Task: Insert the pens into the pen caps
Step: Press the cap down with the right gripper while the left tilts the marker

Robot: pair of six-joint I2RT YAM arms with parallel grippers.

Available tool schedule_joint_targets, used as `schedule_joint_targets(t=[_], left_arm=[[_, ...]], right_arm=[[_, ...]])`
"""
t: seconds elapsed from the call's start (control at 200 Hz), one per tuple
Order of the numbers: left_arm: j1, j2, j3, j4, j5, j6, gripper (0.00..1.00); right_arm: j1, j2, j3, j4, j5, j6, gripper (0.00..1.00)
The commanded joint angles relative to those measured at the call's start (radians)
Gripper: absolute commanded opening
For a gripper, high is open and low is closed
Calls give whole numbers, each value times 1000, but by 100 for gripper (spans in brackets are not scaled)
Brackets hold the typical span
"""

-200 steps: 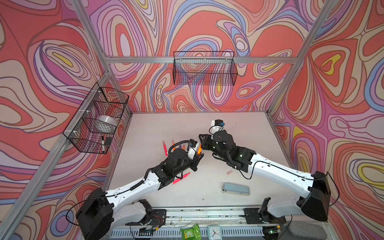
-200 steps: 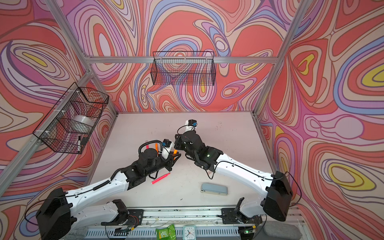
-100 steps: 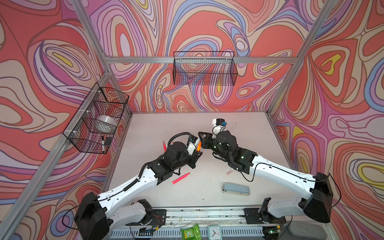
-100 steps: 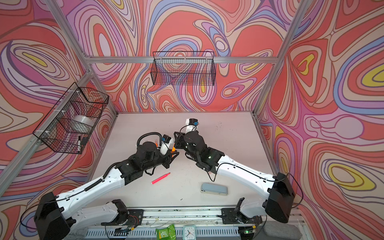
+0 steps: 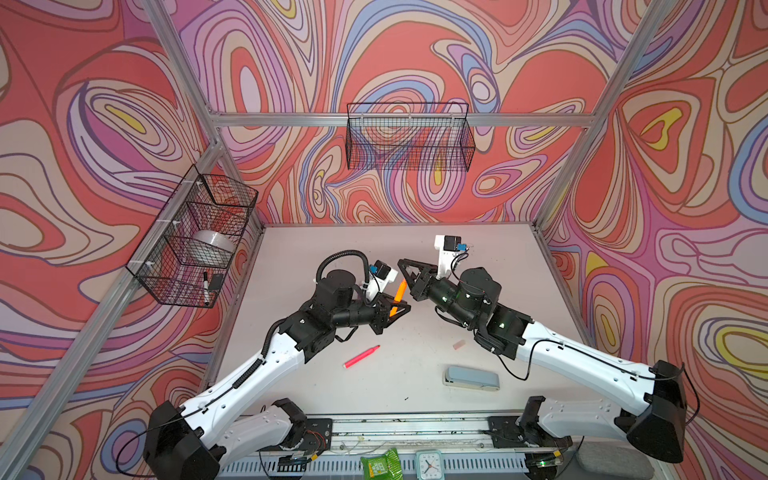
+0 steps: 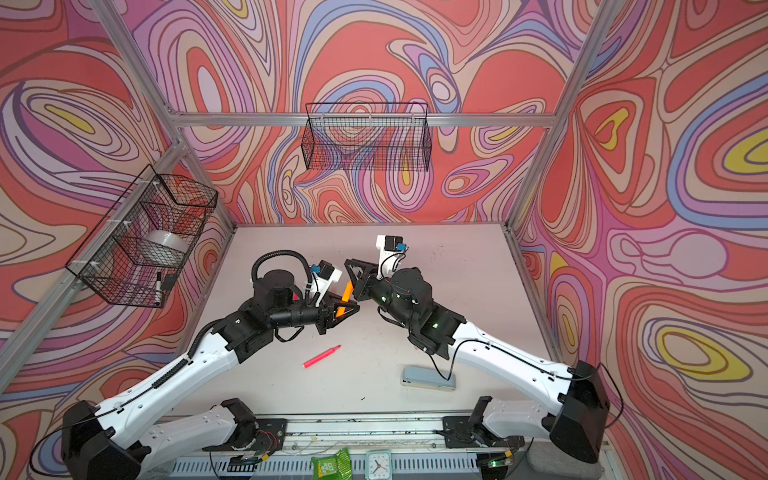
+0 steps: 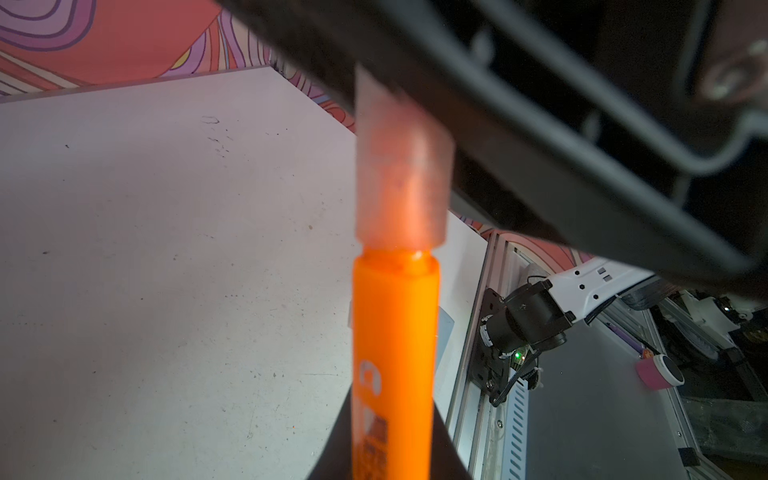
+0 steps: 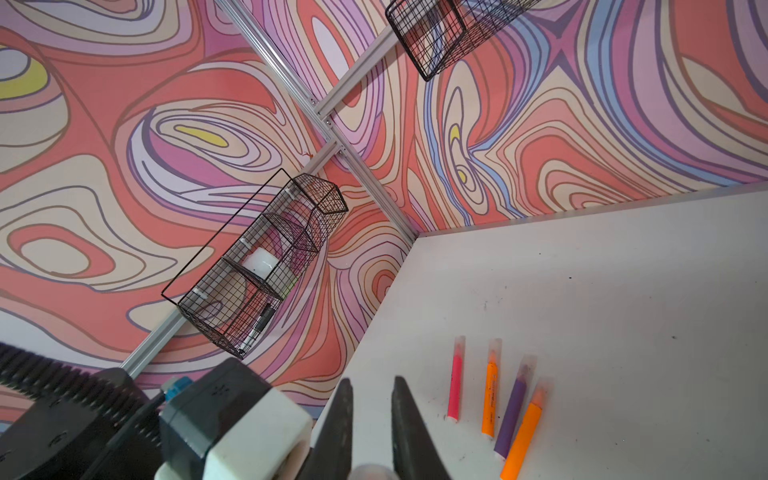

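Left wrist view: the left pincer (image 7: 392, 424), closed tight on an orange pen (image 7: 395, 324), holds it above the desk (image 7: 166, 249) with a cap (image 7: 399, 174) seated over its tip and gripped in the closed right pincer (image 8: 372, 399). Both top views show the two pincers meeting mid-desk, a pink pen (image 5: 361, 356) lying uncapped nearer the front, a loose cap (image 5: 458, 344) to its right and a stapler (image 5: 471, 377) just in front of that. Four capped pens (image 8: 491, 395) lie side by side on the desk in the right wrist view.
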Motion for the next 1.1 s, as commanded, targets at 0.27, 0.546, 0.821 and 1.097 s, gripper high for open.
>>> schedule_joint_targets(t=[0.27, 0.546, 0.821, 1.097], left_arm=[[3, -100, -31, 253, -612, 175, 0], [-124, -73, -24, 400, -796, 347, 0], [-5, -67, 95, 176, -430, 159, 0], [46, -88, 157, 41, -139, 87, 0]], right_arm=[[127, 149, 161, -477, 89, 238, 0], [143, 236, 228, -511, 98, 273, 0], [160, 169, 67, -189, 8, 141, 0], [160, 82, -75, 25, -147, -24, 0]])
